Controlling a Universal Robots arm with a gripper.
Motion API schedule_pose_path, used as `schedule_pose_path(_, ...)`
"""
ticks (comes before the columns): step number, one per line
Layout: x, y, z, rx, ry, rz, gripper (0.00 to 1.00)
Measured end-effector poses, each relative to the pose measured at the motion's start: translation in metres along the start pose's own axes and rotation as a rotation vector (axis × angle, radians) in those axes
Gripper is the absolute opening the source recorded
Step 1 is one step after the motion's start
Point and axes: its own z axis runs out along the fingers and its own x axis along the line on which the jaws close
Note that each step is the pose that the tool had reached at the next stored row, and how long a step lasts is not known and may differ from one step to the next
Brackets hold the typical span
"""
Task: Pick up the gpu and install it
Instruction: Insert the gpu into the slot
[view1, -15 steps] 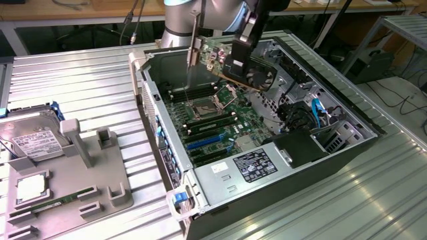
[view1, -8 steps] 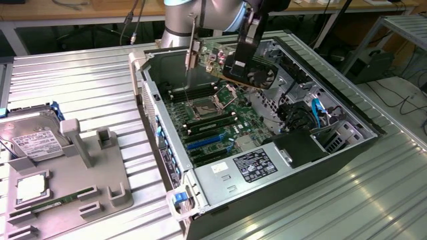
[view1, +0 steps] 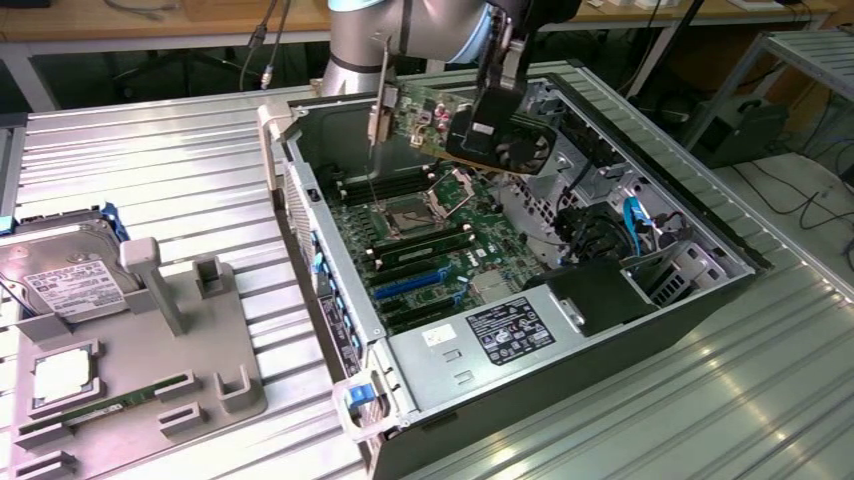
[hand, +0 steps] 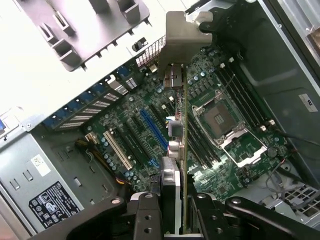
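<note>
The gpu hangs tilted in the air above the far end of the open computer case, its black fan side facing the exterior view's right and its pale metal bracket at the left end. My gripper is shut on the card's upper edge. In the wrist view the gpu appears edge-on between my fingers, bracket at the far end, well above the motherboard. The blue expansion slot lies beside the card's line, apart from it.
A grey fixture tray on the ribbed metal table holds a silver hard drive and a green memory stick. Inside the case are the open CPU socket, the power supply and cable bundles.
</note>
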Motion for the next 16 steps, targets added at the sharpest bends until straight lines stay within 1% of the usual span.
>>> schedule_pose_path(3,-0.0001,-0.0002,0.0000,-0.0005,0.0007,-0.038,0.28)
schedule_pose_path(5,-0.0002,-0.0004,0.0000,-0.0010,0.0015,-0.075,0.28)
schedule_pose_path(11,-0.0004,-0.0007,0.0000,-0.0019,0.0034,-0.152,0.28)
schedule_pose_path(16,-0.0006,-0.0009,0.0000,-0.0026,0.0046,-0.205,0.28)
